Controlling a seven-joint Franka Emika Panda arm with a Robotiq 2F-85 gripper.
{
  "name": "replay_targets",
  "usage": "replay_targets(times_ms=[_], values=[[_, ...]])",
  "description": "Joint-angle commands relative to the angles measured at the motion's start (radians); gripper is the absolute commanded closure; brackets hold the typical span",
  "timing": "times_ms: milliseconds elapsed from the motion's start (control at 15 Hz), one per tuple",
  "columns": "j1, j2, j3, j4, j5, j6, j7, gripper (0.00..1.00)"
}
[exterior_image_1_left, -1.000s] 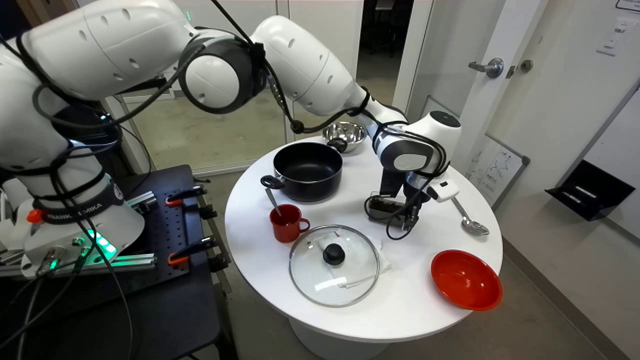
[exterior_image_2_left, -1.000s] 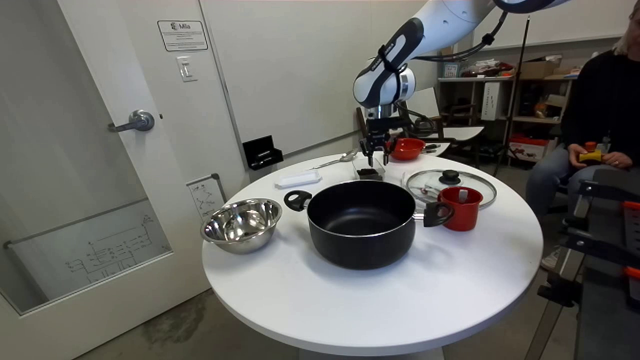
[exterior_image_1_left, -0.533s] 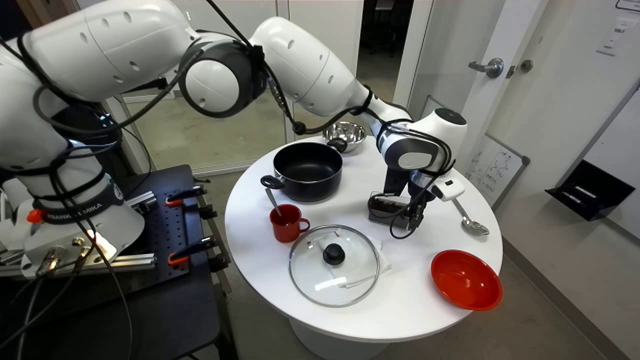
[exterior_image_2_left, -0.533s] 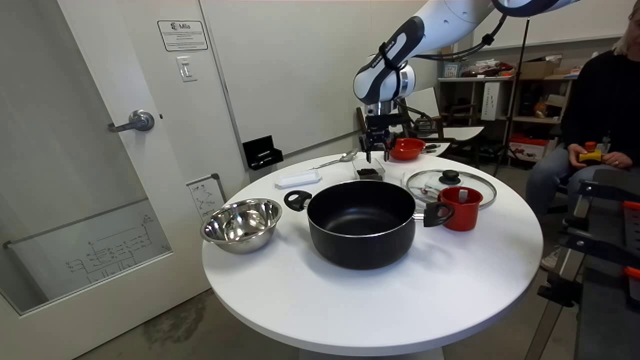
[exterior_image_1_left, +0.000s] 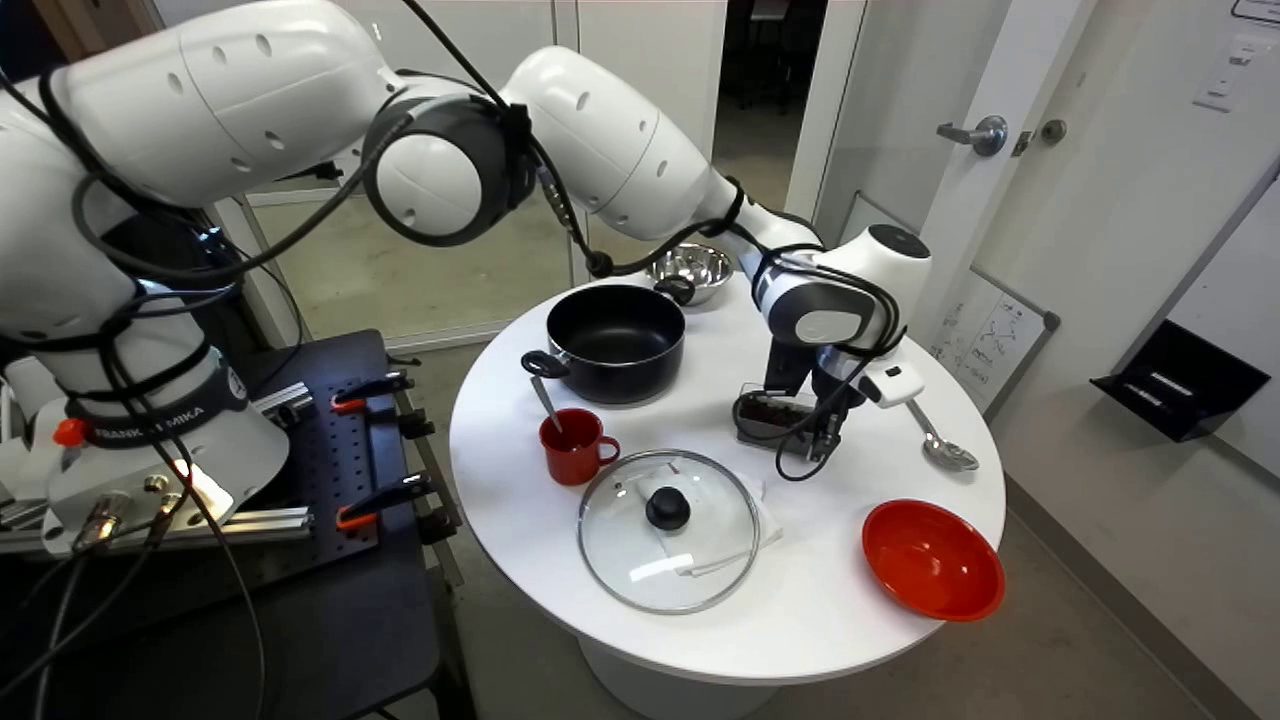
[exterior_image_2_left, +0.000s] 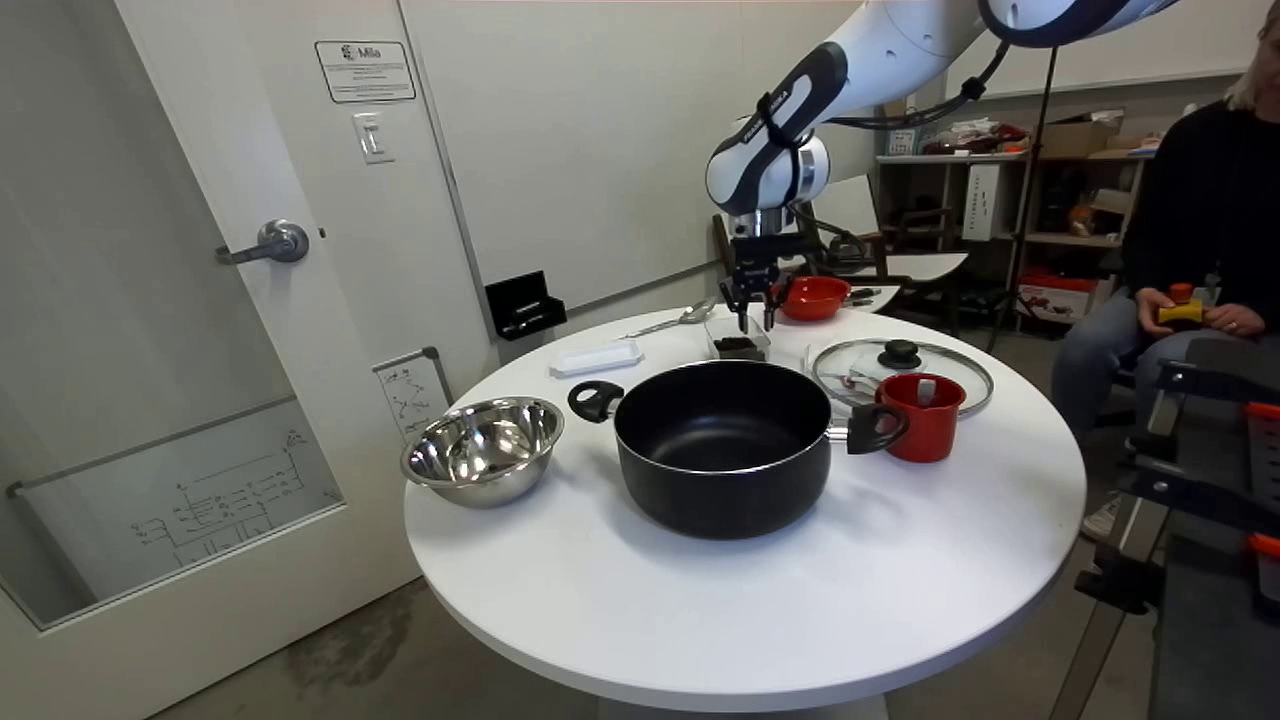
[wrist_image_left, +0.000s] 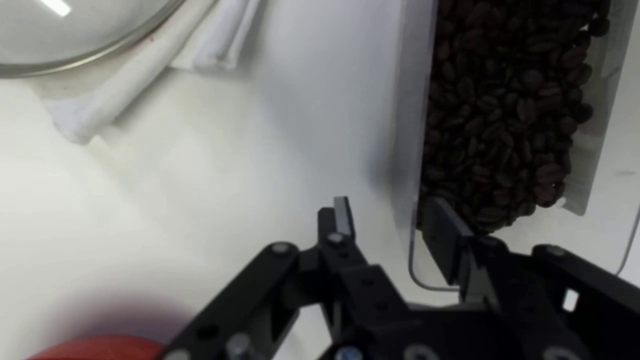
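Observation:
A clear rectangular container (wrist_image_left: 409, 125) with dark coffee beans (wrist_image_left: 500, 120) in it sits on the white table, also visible in both exterior views. My gripper (wrist_image_left: 392, 212) points down at one end of this container (exterior_image_1_left: 768, 432), its jaws partly apart. One finger (wrist_image_left: 345, 220) is outside the long side wall. The other finger (wrist_image_left: 445, 240) appears on the bean side, so the wall's rim runs between the two. Neither finger is seen pressing on the wall, and nothing is gripped. In an exterior view the gripper (exterior_image_2_left: 757, 322) hangs just above the container, behind the pot.
Around the container stand a black pot (exterior_image_1_left: 620, 375), a red mug (exterior_image_1_left: 573, 465) with a utensil, a glass lid (exterior_image_1_left: 668, 510) over a white cloth (wrist_image_left: 110, 100), a red bowl (exterior_image_1_left: 930, 560) and a slotted spoon (exterior_image_1_left: 945, 452). A steel bowl (exterior_image_2_left: 485, 470) and a white tray (exterior_image_2_left: 597, 358) lie further off.
The gripper shifted slightly outward and up over the container, then came back down a little. Its jaws widened a bit, then drew somewhat closer together. The objects on the table stayed put.

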Motion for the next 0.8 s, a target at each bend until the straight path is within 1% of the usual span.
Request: replay_targets(times_ms=[0, 133, 333, 533, 733], values=[[0.001, 0.038, -0.001, 0.069, -0.01, -0.042, 0.023, 0.88], [0.0, 0.041, -0.001, 0.078, -0.009, -0.054, 0.024, 1.0], [-0.011, 0.041, 0.006, 0.103, 0.0, -0.091, 0.029, 1.0], [-0.028, 0.036, 0.02, 0.13, 0.012, -0.154, 0.027, 0.99], [-0.036, 0.042, 0.026, 0.159, 0.015, -0.184, 0.037, 0.99]])
